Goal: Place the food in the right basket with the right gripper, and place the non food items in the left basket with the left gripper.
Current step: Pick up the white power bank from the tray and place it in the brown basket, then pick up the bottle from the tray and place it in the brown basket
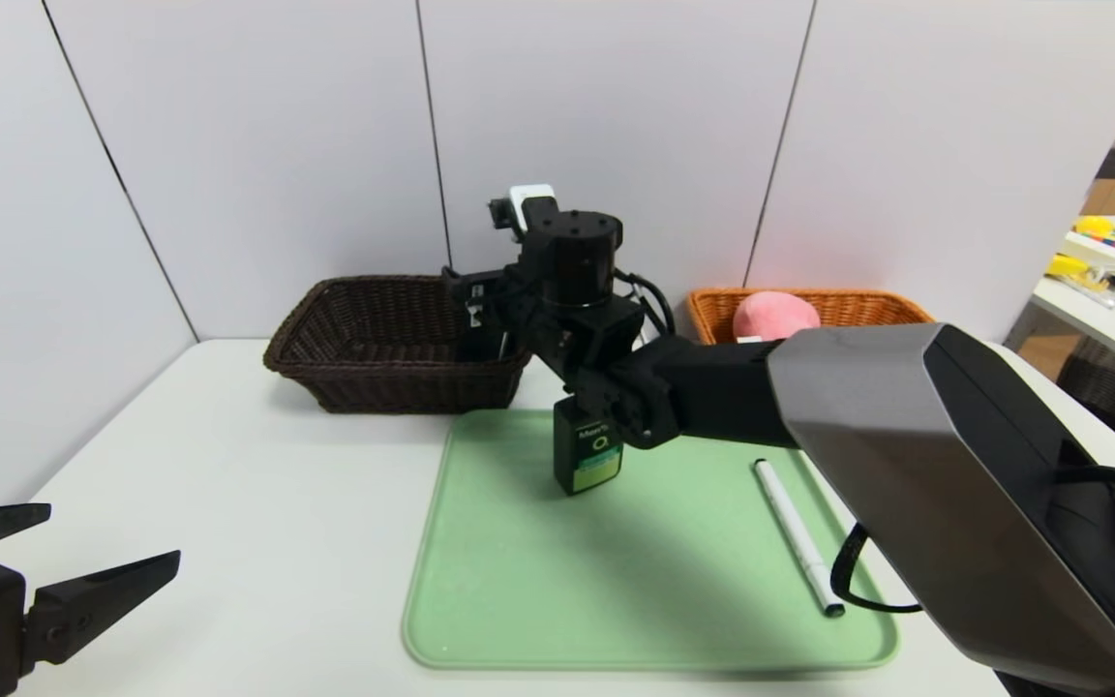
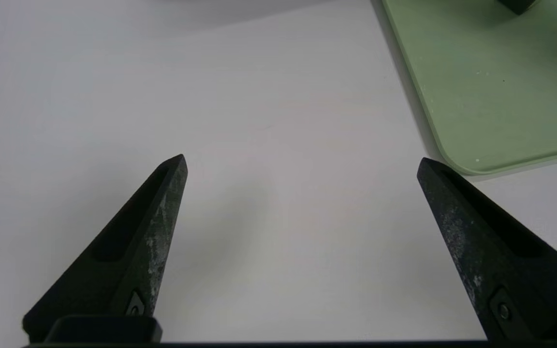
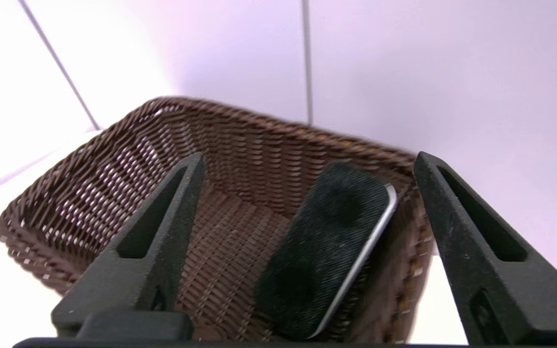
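The eraser (image 3: 327,251) leans in the right end of the dark brown basket (image 3: 259,123), by the desk's (image 1: 228,503) far edge. At the desk's near left corner, the left gripper (image 1: 114,530) is wide open and empty. The right gripper (image 3: 310,157) is well open at the dark basket, with nothing held and a finger to either side of the eraser. A low sideways swing could hook the wicker rim and drag or tip the basket, so a straight lift looks safer. Using this arm for non-food also departs from the task and could block the left one if both move in together. The bottle (image 1: 569,455) stands near the tray's (image 1: 509,581) far edge, directly below the right arm's wrist in the head view; a dip on the way back might topple it. Farther right, the pink peach (image 1: 775,315) sits in the orange basket (image 1: 872,298) by the desk's far edge, where a wide elbow sweep could nudge it. The marker (image 1: 795,532), lying along the tray's right edge, could roll if a gripper catches one end.
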